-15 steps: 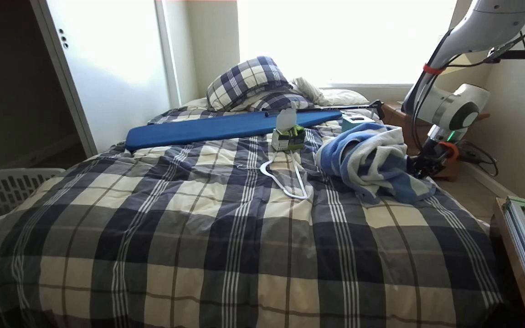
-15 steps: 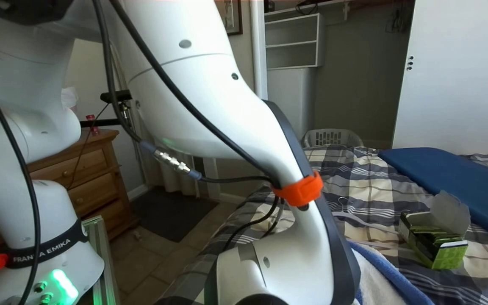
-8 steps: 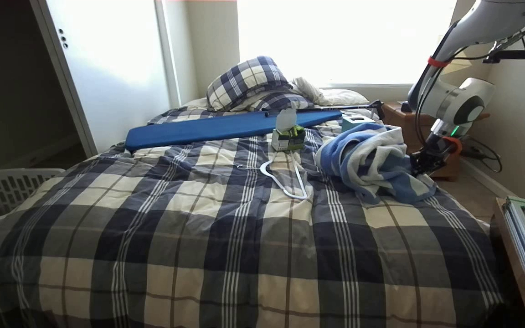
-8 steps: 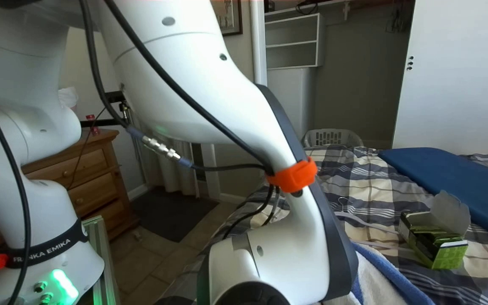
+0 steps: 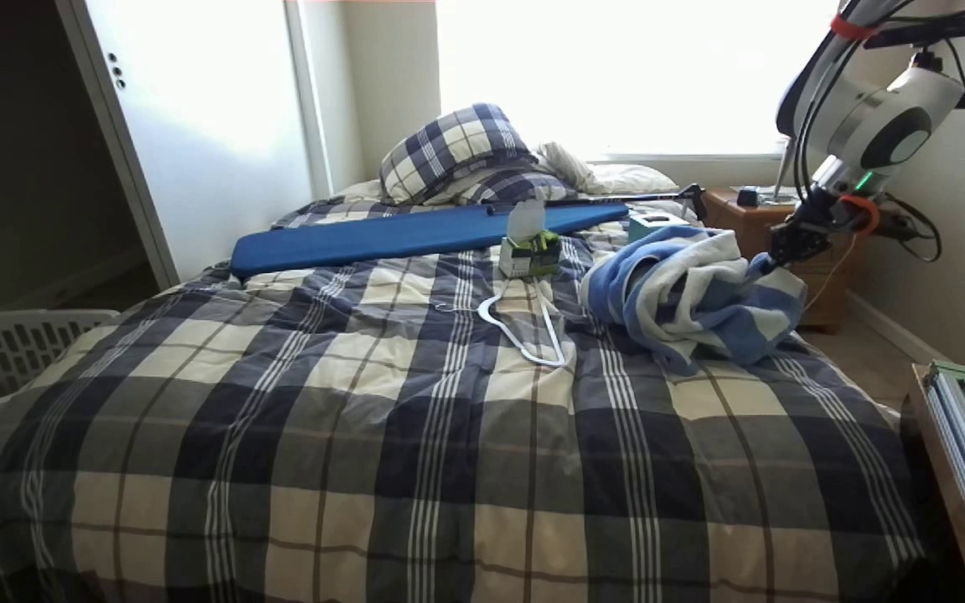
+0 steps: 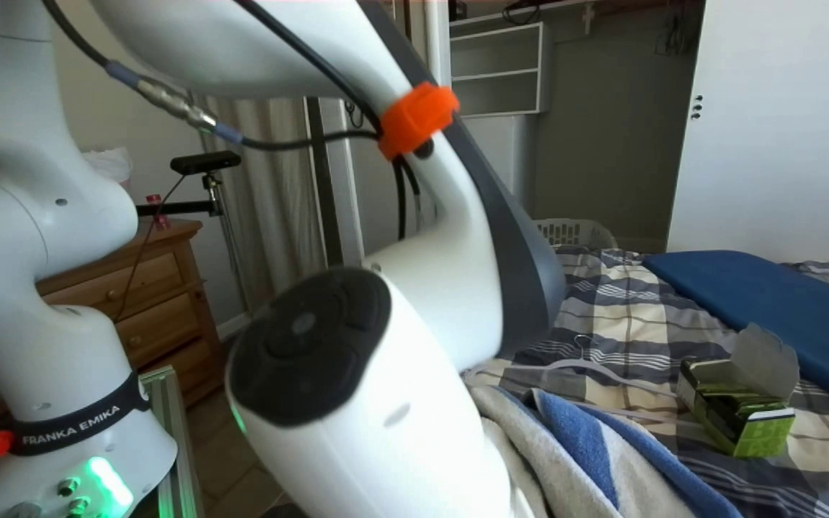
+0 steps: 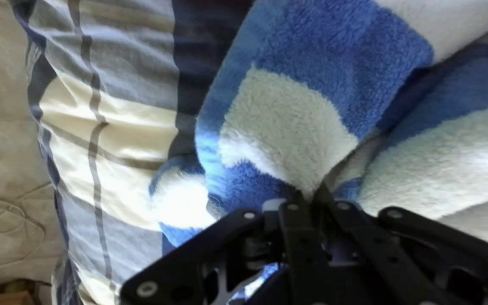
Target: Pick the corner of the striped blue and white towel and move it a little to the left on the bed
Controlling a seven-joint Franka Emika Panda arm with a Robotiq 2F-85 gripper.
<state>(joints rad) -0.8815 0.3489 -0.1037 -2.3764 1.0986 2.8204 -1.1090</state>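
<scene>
The striped blue and white towel (image 5: 667, 289) lies bunched on the right side of the bed (image 5: 348, 452); it also shows in the other views (image 6: 601, 460) (image 7: 290, 114). My gripper (image 5: 771, 258) is above the towel's right side, near the bed's edge. In the wrist view, my gripper (image 7: 314, 197) is shut on a pinched fold of the towel, with white cloth drawn in between the fingertips. A small blue peak of towel rises to the gripper in an exterior view. The rest of the towel rests on the bed. In an exterior view, the gripper is out of the frame.
A white hanger (image 5: 543, 361) and an open green box (image 5: 530, 258) lie left of the towel. A blue ironing board (image 5: 382, 237) crosses the bed behind them. A teal box (image 5: 654, 222) stands behind the towel. A wooden nightstand (image 5: 725, 218) is at the back right.
The gripper has risen in an exterior view, drawing a part of the towel up with it. The towel's right end has lifted; the arm has tilted.
</scene>
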